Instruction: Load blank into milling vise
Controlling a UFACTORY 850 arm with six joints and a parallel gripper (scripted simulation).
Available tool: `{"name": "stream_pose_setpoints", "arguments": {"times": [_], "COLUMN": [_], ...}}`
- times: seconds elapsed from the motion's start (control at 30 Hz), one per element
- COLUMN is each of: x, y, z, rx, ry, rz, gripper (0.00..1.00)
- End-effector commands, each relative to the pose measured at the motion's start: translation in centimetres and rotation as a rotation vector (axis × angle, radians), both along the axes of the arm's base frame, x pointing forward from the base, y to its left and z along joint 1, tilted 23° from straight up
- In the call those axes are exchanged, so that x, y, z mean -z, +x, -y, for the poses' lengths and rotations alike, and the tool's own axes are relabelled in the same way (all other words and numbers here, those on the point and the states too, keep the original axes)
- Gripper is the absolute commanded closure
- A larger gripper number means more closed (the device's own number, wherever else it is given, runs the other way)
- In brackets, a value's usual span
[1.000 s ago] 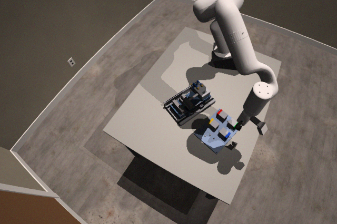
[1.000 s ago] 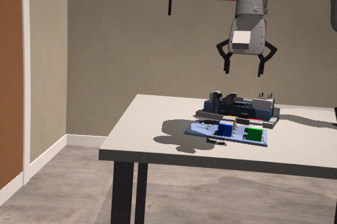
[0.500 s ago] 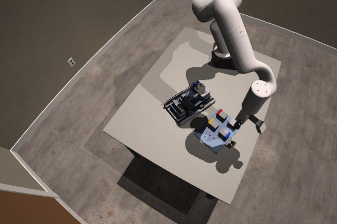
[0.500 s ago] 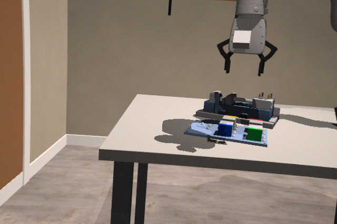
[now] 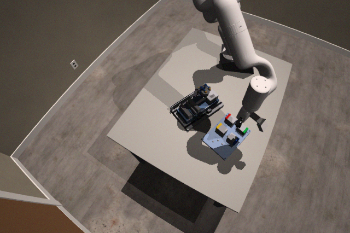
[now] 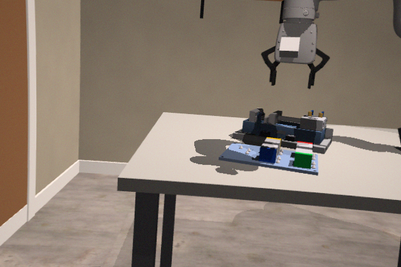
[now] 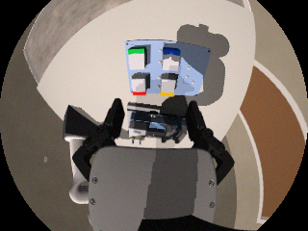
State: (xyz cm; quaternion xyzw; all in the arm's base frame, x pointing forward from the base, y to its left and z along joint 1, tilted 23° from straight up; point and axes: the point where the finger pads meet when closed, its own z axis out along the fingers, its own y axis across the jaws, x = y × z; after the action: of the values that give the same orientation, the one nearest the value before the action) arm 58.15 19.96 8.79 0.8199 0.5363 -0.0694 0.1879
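The blank with the red end [image 5: 229,118] lies on the light blue infeed plate [image 5: 226,135], at the corner nearest the vise; it also shows in the exterior view [image 6: 304,146] and the wrist view [image 7: 139,84]. Blanks with yellow [image 5: 221,128], green [image 5: 243,130] and blue [image 5: 232,138] ends lie on the same plate. The milling vise [image 5: 198,105] stands beside the plate with nothing between its jaws. My gripper [image 6: 290,79] is open and empty, high above the plate on its green-blank side.
The vise sits on a dark raised plate [image 6: 281,139], with hoses at its far end block [image 5: 205,89]. Small white pegs [image 6: 245,150] stand on the infeed plate. The arm's base [image 5: 228,60] is at the table's back.
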Motion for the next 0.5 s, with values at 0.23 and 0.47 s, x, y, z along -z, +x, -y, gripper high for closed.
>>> {"name": "stream_pose_setpoints", "arguments": {"times": [0.23,0.47], "x": [-1.5,-1.4], "y": [-1.7,-1.6], "z": [3.5,3.3], "rx": [0.0,0.0], "ry": [0.001,0.001], "rz": [0.003,0.002], "gripper": [0.0,0.0]}}
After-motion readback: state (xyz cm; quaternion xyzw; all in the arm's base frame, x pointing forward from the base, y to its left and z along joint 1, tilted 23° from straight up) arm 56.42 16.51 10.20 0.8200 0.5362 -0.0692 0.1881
